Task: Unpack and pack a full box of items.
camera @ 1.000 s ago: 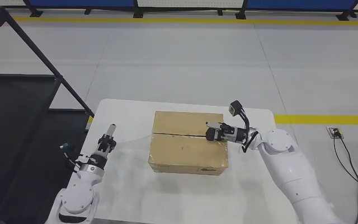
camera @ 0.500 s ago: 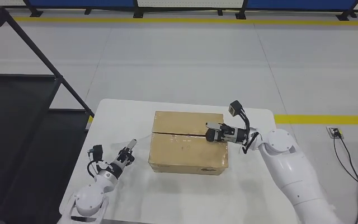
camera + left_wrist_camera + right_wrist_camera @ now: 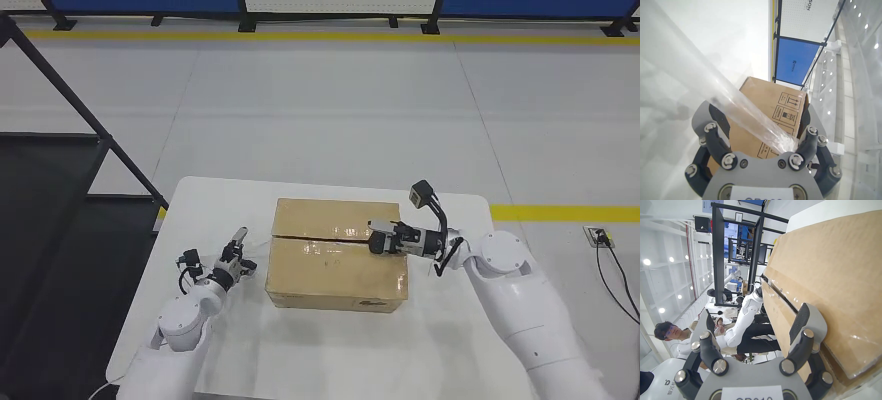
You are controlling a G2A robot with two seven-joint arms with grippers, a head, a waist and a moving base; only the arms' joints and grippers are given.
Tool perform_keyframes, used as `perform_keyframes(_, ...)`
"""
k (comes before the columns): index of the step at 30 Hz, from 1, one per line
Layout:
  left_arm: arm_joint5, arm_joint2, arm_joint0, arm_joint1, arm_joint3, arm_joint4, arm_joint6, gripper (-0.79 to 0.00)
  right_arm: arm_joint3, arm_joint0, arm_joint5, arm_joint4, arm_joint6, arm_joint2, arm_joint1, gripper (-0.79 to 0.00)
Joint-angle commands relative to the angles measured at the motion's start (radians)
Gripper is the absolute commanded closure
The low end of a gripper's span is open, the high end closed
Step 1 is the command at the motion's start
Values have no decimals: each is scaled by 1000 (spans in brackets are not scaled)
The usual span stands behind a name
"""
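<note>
We see a glossy white left arm [image 3: 185, 320] and right arm [image 3: 510, 275] with rounded shells. The left gripper [image 3: 761, 113] and right gripper [image 3: 755, 315] each have grey fingers [image 3: 815, 321], black ribbed pads [image 3: 798, 321], black links [image 3: 715, 140], silver screws [image 3: 728, 160] and a white label [image 3: 761, 193]. A black cable [image 3: 447, 258] loops by the right wrist.

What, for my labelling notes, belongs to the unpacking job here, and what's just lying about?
Job: brown cardboard box, clear tape strip stretched off it, left gripper, right gripper.
Just there: white table, black metal frame, yellow floor line.
</note>
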Motion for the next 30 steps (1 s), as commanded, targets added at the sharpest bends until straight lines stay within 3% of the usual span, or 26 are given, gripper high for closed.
perform_keyframes(1, -5, 5, -19, -5, 25, -23, 17, -785, -8, -4, 3, -4, -1, 1, 2, -785)
perform_keyframes(6, -41, -2, -35, -13, 49, -61, 64, -785, -23, -9, 16, -9, -12, 2, 5, -785)
perform_keyframes(11, -106, -24, -13, -14, 10, -64, 128, -785, -23, -7, 30, -30, -52, -2, 6, -785)
perform_keyframes(16, -156, -54, 25, -12, -73, -34, 204, -785, -21, -2, 55, -62, -125, -22, 1, -785)
perform_keyframes(30, -201, -89, 134, -7, -359, 157, 343, -785, 5, 9, 86, -50, -155, -45, -7, -785)
